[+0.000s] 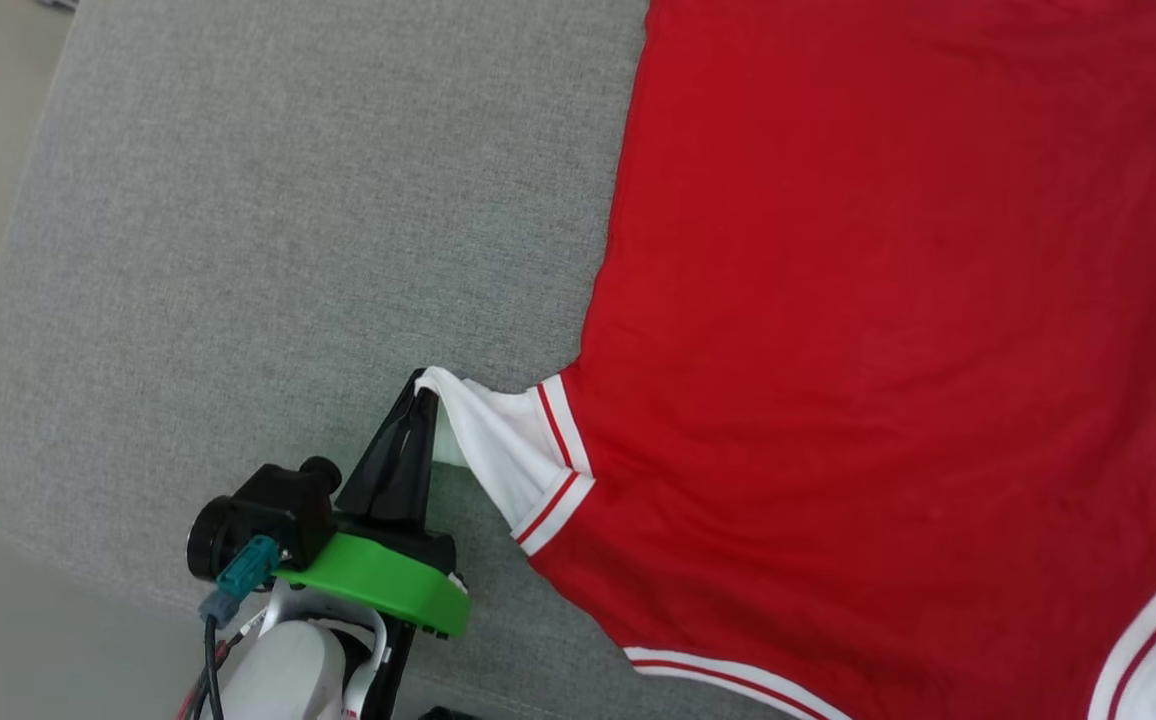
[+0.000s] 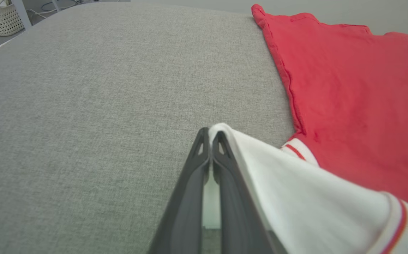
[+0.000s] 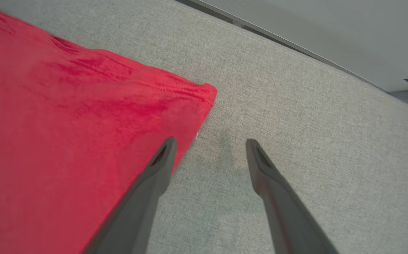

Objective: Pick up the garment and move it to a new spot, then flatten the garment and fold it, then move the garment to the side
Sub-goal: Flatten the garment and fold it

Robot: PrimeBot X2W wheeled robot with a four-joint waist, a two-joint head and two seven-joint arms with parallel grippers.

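Closest, the left hand (image 1: 425,390) was seen pinched shut on the white sleeve (image 1: 498,450). On the grey desk (image 1: 288,200) the red garment (image 1: 888,300) was spread flat; the right hand (image 3: 211,142) was held wide, empty. Fabric could be bunched if dragged one-sidedly.

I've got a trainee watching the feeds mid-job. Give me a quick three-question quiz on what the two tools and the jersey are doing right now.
1. True or false: the left tool is shut on the white short sleeve of the red jersey garment with red-white striped trim.
2. Choose one. The right tool is: A) shut on the hem; B) open, its fingers either side of the garment's edge, holding nothing; C) shut on a collar.
3. In a few words: what does the garment lie on?

Key
1. True.
2. B.
3. The grey woven fabric surface.
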